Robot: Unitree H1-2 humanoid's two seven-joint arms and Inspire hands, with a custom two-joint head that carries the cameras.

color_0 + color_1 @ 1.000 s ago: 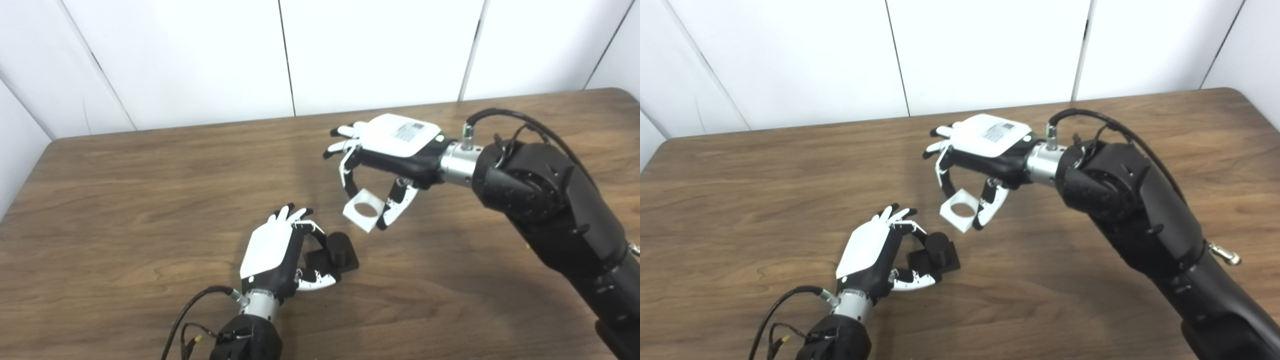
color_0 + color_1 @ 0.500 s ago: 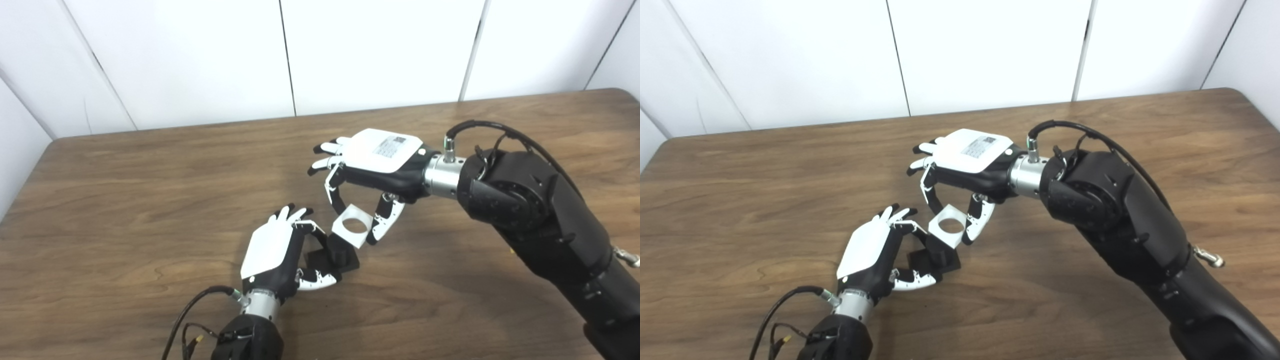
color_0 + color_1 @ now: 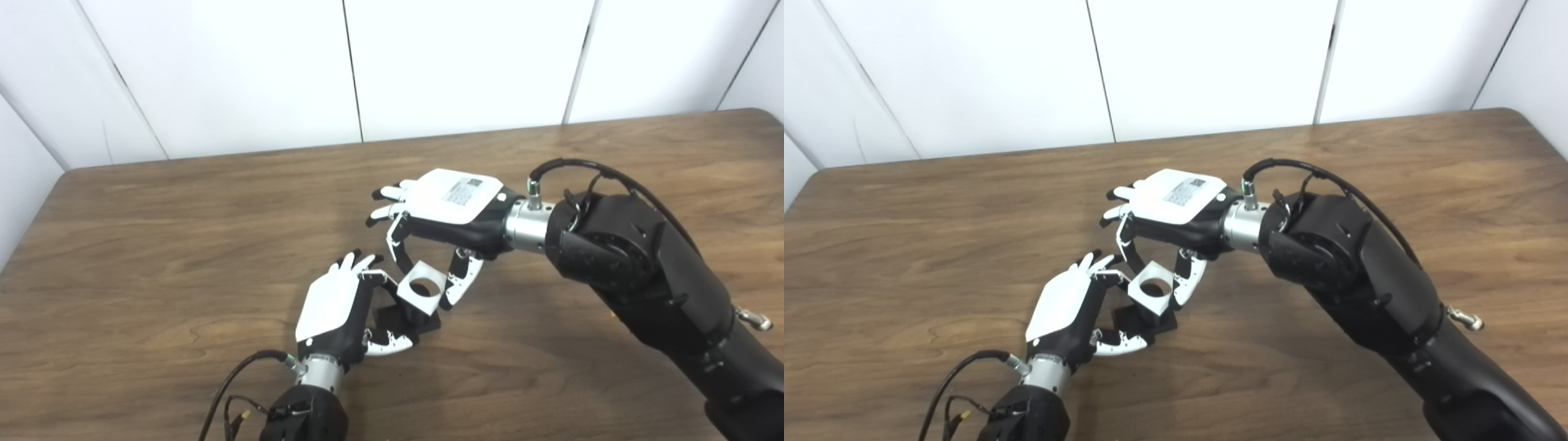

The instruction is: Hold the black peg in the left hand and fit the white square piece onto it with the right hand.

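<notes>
My left hand (image 3: 335, 304) is shut on the black peg piece (image 3: 409, 320), a square black base with a round post, resting on the wooden table (image 3: 153, 245). Directly over the post hangs the white square piece (image 3: 421, 291) with its round hole, pinched between thumb and fingers of my right hand (image 3: 442, 211). The white piece (image 3: 1151, 293) hides most of the post, and dark shows through the hole. Whether the post has entered the hole I cannot tell. The white piece's left corner lies against my left hand's fingertips (image 3: 370, 275).
A white panelled wall (image 3: 429, 61) runs along the table's far edge. My right forearm (image 3: 643, 275) crosses the table's right half. A black cable (image 3: 233, 380) loops by my left wrist near the front edge.
My right hand has carried the white square piece down and to the left, from beside the peg to right over it. My left hand and the peg have stayed put.
</notes>
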